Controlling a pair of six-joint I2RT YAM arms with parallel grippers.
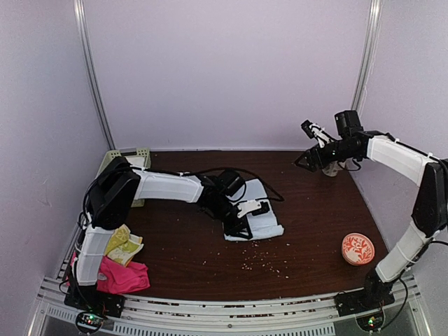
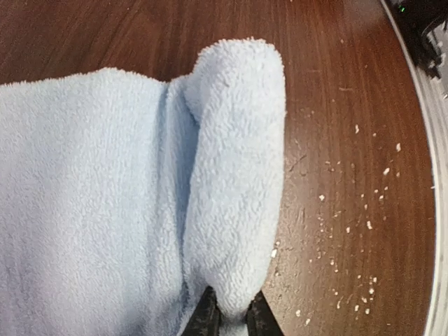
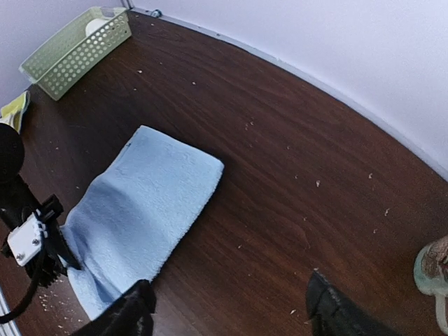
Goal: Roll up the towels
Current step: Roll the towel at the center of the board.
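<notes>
Lying near the middle of the table (image 1: 315,217), the pale blue towel (image 1: 260,210) bears no label that can be read from any view; in the top view its long axis runs roughly from 12 to 6 o'clock, tipped a little toward 11 and 5. One short side is turned up into a thick rolled lip (image 2: 238,161), which in the left wrist view runs from 6 up to 12 o'clock beside the flat part of the cloth. The left gripper (image 2: 232,316) is clamped on the near end of that lip, its two dark fingers (image 2: 207,318) pressed close on either side of the pile. The right gripper (image 1: 308,148) hangs in the air at about 2 o'clock, well apart from the towel, its fingers (image 3: 126,315) spread wide and holding nothing. The yellow-green patterned towel (image 1: 124,245) and the hot-pink towel (image 1: 122,276) lie bunched at 8 o'clock beside the left arm's base, touching each other; the basket (image 1: 136,155) sits at 10 o'clock.
</notes>
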